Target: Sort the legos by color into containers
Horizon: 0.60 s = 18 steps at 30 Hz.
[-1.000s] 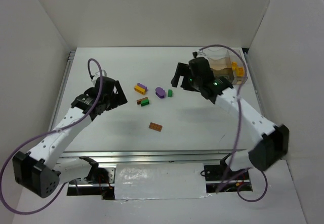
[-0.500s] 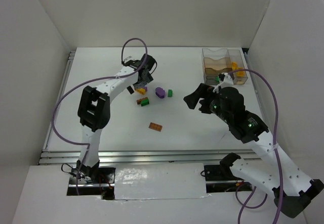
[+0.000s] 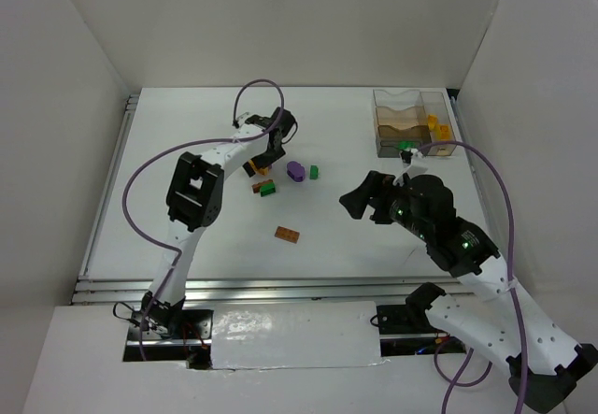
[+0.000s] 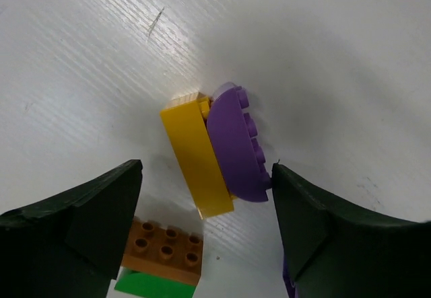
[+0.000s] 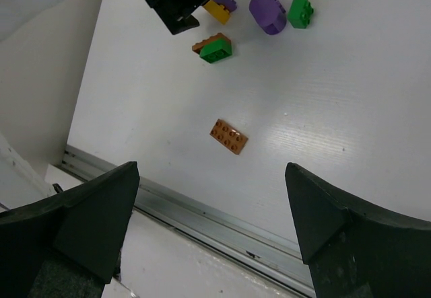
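The left claw (image 4: 205, 171) stands wide, with one dark finger on each side of the yellow-and-purple pair (image 4: 215, 153). This is a yellow brick with a purple one pressed against it, lying on the white surface (image 4: 323, 56), and as far as I can see neither finger touches it. Close to it, toward the wrist, lies the brown-on-green pair (image 4: 161, 257). I judge that the step in hand is the taking of the yellow-and-purple pair. The next move calls for going down, staying centred and closing across both bricks. Because the pair has two colours, it probably must be pulled apart before sorting, perhaps with help of the other arm. The right claw (image 3: 361, 199) is also wide and holds nothing, hovering well apart from the bricks. Further out lie a purple rounded brick (image 3: 295, 170), a green brick (image 3: 314, 172) and a single brown brick (image 3: 287, 235). The container (image 3: 394, 115) stands at the far right corner with yellow bricks (image 3: 437, 130) and a green piece (image 3: 405, 145) inside, so most of the sorting remains.
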Tool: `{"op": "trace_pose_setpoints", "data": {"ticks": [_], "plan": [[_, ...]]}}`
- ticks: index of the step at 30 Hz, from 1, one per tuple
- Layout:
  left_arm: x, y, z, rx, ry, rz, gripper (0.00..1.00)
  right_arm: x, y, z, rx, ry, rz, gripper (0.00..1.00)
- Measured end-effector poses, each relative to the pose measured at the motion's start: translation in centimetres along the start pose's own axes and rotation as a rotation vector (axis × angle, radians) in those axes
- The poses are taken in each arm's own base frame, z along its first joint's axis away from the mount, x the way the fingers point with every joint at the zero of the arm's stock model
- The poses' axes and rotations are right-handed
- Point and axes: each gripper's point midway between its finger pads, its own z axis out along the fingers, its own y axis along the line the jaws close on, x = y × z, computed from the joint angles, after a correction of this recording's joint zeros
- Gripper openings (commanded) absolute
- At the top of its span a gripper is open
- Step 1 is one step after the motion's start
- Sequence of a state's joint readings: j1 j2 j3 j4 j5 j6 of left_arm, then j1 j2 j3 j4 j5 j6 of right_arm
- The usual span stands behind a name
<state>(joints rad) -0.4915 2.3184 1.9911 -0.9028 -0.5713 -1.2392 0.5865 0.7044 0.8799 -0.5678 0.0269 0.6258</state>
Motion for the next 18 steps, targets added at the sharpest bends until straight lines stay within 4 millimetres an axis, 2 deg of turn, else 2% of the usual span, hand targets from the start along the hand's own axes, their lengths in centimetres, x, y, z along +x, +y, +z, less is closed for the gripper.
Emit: {"op": "trace_pose_setpoints", "data": {"ticks": [2,4,5,7,8,10,11,12,15,18], "plan": [[0.3,0.0,0.8,-0.004,0.006,-0.001,0.75,0.5,-0.1,0.0,-0.006,0.013,-0.004,0.96],[0.5,-0.2,1.5,-0.001,0.01,-0.006,0.68,0.8,-0.2,0.0,-0.01,0.023,-0.01,0.96],[0.6,-0.2,1.8,0.001,0.012,-0.007,0.53,0.8,-0.2,0.0,-0.011,0.025,-0.013,0.96],[0.5,-0.2,2.1,-0.001,0.008,-0.01,0.4,0.9,-0.1,0.0,-0.016,0.027,-0.017,0.96],[0.4,-0.2,2.2,0.003,0.008,-0.007,0.24,0.9,-0.1,0.0,-0.019,0.029,-0.018,0.96],[0.1,-0.5,2.3,0.014,0.002,-0.011,0.12,0.9,0.0,-0.1,-0.022,0.029,-0.021,0.97],[0.0,-0.6,2.3,0.018,0.0,-0.006,0.01,0.9,0.0,-0.1,-0.023,0.028,-0.021,0.96],[-0.1,-0.7,2.4,0.024,-0.004,-0.006,0.0,0.9,0.0,0.0,-0.025,0.026,-0.021,0.99],[-0.6,-1.1,2.2,0.049,-0.019,0.03,0.0,0.7,0.1,0.2,-0.034,0.014,-0.02,1.0],[-1.5,-1.0,0.5,0.109,-0.048,0.104,0.0,1.0,0.0,0.5,-0.039,0.007,-0.013,1.0]]}}
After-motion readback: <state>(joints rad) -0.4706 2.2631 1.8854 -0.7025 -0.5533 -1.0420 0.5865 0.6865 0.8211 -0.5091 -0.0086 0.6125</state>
